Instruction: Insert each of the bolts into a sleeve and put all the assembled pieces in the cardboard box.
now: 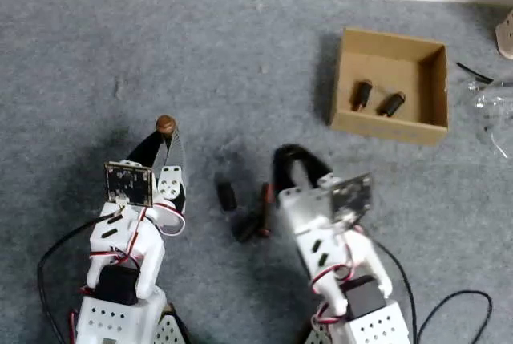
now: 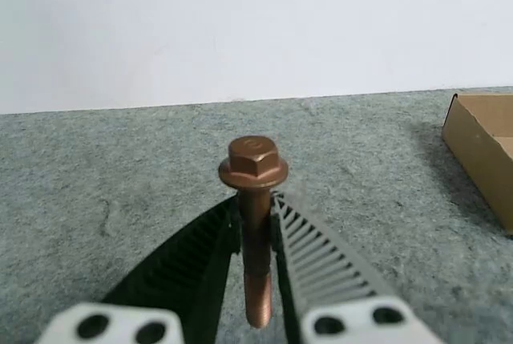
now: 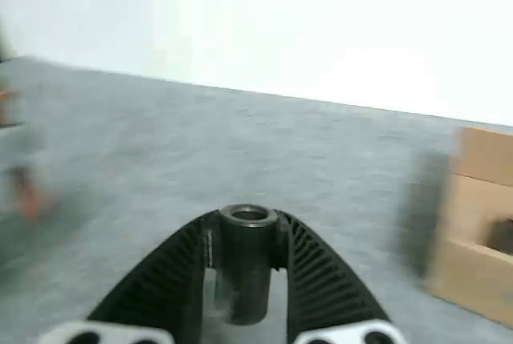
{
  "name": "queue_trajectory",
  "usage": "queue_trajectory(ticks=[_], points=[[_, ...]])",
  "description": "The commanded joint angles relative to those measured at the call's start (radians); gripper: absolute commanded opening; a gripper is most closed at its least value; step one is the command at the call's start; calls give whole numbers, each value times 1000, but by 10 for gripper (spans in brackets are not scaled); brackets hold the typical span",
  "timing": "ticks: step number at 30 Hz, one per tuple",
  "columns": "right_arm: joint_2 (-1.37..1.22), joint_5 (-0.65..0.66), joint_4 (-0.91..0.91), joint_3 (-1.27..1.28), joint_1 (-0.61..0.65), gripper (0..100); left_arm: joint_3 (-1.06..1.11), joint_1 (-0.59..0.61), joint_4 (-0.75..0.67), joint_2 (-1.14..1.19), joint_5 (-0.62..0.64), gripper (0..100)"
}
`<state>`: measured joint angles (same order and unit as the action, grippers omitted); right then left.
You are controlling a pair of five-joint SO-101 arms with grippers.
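High cam: down over surface (image 1: pixel 72 47). Wrist cams: close behind left hand (image 2: pixel 255 204) & right hand (image 3: pixel 244 228), facing wall (image 2: pixel 240 23); all share cardboard box (image 1: pixel 389 127).

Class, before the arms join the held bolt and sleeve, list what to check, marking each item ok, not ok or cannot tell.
1. Grip of the left end effector on the bolt: ok, head up.
2. Grip of the right end effector on the sleeve: ok, opening up.
3. Is the bolt lined up with the sleeve opening: not ok, arms apart.
4. Is the sleeve hole free right through: cannot tell.
5. Room in the cardboard box: ok, two pieces inside.
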<state>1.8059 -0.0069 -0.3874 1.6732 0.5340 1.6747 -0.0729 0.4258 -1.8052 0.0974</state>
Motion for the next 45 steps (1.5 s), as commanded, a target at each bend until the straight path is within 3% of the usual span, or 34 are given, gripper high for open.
queue_trajectory(ticks=[1,7,14,20,25,28,34,40,45], points=[[4,-8,-24,157,104,5,-19,12,-89,-12,8,7],[30,-8,-19,157,104,5,-96,39,-252,-12,18,7],[30,-6,-10,157,105,5,-145,1,-281,-10,318,10],[30,3,-10,157,107,5,-139,-163,-282,-12,207,11],[30,206,-12,157,151,5,-130,-194,-282,-12,201,11],[30,230,-13,157,166,5,-125,-234,-282,-12,204,7],[30,232,-15,157,163,5,-136,-268,-278,-12,434,7],[30,232,-15,157,162,5,-122,-309,-272,-12,437,7],[30,232,-16,156,160,5,-127,-417,-144,-12,436,10]])
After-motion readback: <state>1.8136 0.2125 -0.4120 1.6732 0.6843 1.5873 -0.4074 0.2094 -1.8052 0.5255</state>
